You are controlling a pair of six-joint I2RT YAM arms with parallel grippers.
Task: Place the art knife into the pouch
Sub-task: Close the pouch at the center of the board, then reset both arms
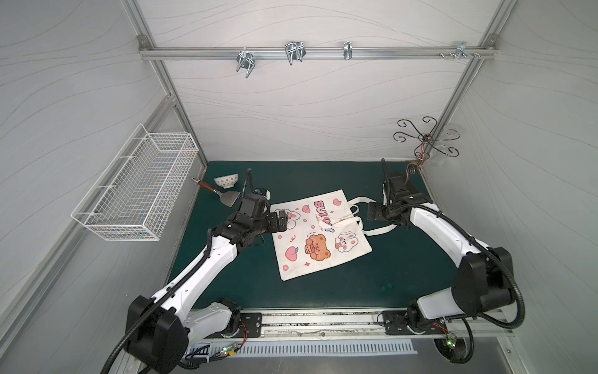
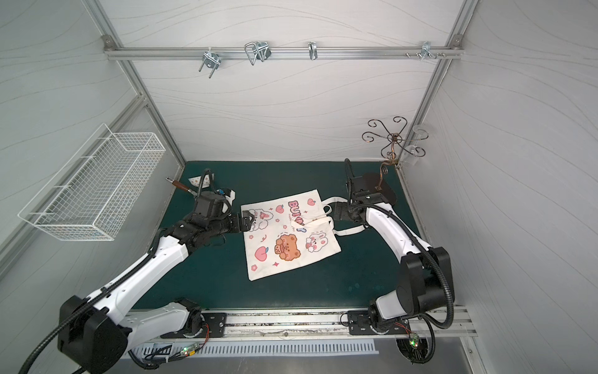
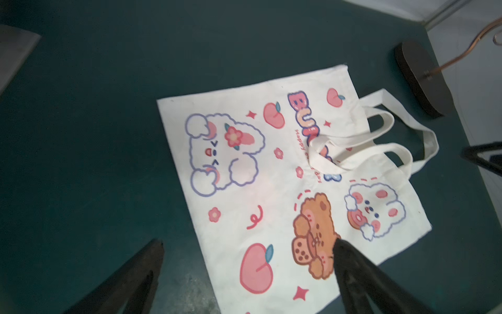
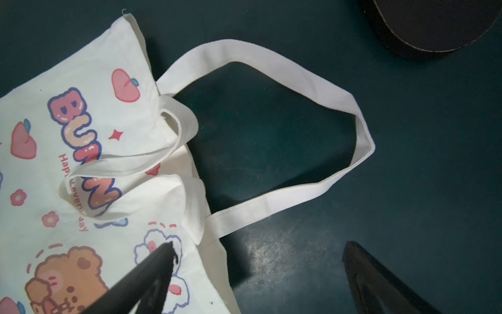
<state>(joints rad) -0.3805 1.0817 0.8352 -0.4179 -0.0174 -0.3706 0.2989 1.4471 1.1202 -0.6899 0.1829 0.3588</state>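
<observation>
Cream-white cloth marks the pouch (image 1: pixel 320 239), lying flat and printed side up on the dark green mat (image 1: pixel 404 278) at the centre of both top views. Its straps (image 1: pixel 365 207) trail toward the right of the frame. My left pincer (image 1: pixel 284 221) hangs over the pouch's left edge, and my right pincer (image 1: pixel 372 212) hangs over the straps. A patterned bowl (image 1: pixel 226 180) and a wooden-handled scraper (image 1: pixel 220 193) sit at the mat's upper left, near a white wire basket (image 1: pixel 139 187) on the wall.

In the left wrist view, my left pincer (image 3: pixel 247 242) is released. Its black fingers (image 3: pixel 366 277) stand wide apart at the bottom of the frame, grasping nothing. The pouch (image 3: pixel 271 163) fills the centre and right.

In the right wrist view, my right pincer (image 4: pixel 258 244) is likewise spread wide and empty. One finger (image 4: pixel 146 277) lies over the pouch (image 4: pixel 81 136) at lower left, the other over bare mat at lower right. One strap (image 4: pixel 298 78) loops across the centre, below a dark round base (image 4: pixel 434 24) at upper right.
</observation>
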